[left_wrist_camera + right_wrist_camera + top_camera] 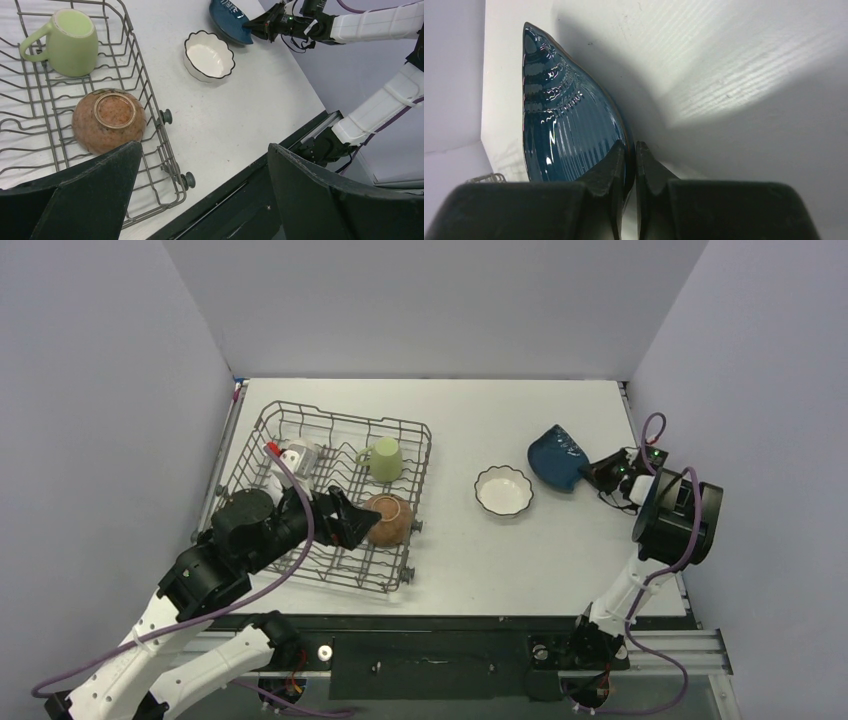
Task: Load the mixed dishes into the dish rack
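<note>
Table [500, 560]: carries the rack and the loose dishes.
Rack [345, 416]: landmark, at the table's left side. It holds the brown bowl [390, 520] upturned at its near right corner, with the mug [383, 458] tipped over behind that.
Left hand [202, 150]: released and spread wide, holding nothing, over the rack's near right corner.
Right hand [631, 150]: clenched on the blue dish's rim, well right of the rack.
Blue dish [555, 455]: tilted on edge. Whether it has left the table cannot be told. The pinch on the glazed rim is thin, so it will likely swivel.
White bowl [503, 490]: between rack and dish, in the carry path.
Recommended: lift high, pass over the white bowl, lower edge-on into an empty slot away from the left hand.
</note>
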Action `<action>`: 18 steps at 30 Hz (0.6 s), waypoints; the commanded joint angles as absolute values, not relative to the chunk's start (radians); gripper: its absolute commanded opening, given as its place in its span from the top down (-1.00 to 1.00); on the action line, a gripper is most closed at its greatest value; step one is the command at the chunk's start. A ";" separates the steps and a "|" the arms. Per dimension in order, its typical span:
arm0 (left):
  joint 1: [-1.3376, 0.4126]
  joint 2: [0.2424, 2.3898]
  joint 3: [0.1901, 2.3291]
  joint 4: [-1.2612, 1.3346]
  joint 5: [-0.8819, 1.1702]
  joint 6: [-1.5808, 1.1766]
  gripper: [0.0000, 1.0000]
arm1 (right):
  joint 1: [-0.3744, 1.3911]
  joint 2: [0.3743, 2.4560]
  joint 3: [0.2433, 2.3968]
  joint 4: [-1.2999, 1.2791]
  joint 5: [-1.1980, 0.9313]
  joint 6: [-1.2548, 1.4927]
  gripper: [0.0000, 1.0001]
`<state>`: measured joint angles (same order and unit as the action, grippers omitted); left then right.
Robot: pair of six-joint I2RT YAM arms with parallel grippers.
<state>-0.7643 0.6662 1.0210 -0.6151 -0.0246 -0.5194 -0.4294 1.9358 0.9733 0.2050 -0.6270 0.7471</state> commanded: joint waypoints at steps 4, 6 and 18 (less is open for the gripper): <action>-0.762 0.659 1.108 -0.667 -0.084 -0.519 -0.93 | -0.407 1.728 0.940 0.209 -0.471 0.764 1.00; -0.761 0.657 1.114 -0.679 -0.111 -0.527 -0.93 | -0.382 1.683 0.933 0.194 -0.432 0.763 1.00; -0.761 0.607 1.196 -0.775 -0.283 -0.552 -0.93 | -0.134 1.371 1.017 -0.026 -0.152 0.658 1.00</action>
